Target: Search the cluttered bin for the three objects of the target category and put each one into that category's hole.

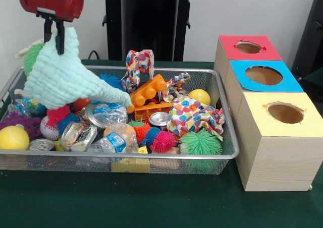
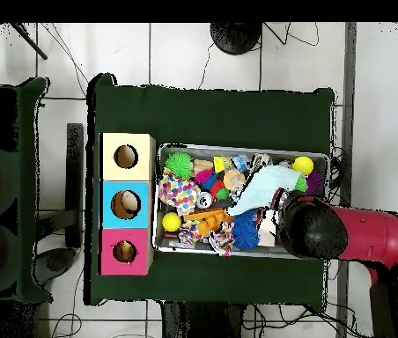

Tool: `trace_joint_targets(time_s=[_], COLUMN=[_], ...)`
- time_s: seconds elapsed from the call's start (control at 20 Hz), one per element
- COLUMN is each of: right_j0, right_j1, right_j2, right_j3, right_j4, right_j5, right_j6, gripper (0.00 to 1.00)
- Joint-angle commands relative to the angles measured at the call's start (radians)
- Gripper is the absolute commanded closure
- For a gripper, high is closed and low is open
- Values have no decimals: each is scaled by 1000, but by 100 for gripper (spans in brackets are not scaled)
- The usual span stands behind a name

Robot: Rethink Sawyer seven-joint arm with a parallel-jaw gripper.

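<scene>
The gripper (image 1: pixel 59 42) is hanging over the wire bin (image 1: pixel 222 118) at about ten o'clock in the front view, its black fingers (image 1: pixel 60 36) clenching the upper edge of a mint-green knitted cloth (image 1: pixel 63 81). The cloth is draping down toward four o'clock, its tip touching the orange toy block (image 1: pixel 147 91). At three o'clock on the green desk (image 1: pixel 151 203) the wooden box is sitting with its red hole (image 1: pixel 248 47), blue hole (image 1: pixel 263 75) and yellow hole (image 1: pixel 285 112).

Even, bright indoor light falls on my counter (image 1: pixel 151 203), with only soft shadows under the bin (image 1: pixel 222 155). The crushed bottles (image 1: pixel 103 114) catch small glints.
</scene>
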Motion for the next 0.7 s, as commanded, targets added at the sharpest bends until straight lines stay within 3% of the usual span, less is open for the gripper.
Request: trace_joint_targets(time_s=[0.05, 0.7], right_j0=[25, 62], right_j1=[-14, 9], right_j2=[70, 58], right_j3=[66, 99], right_j4=[-52, -47], right_j5=[88, 46], right_j6=[-221, -140], gripper=[100, 100])
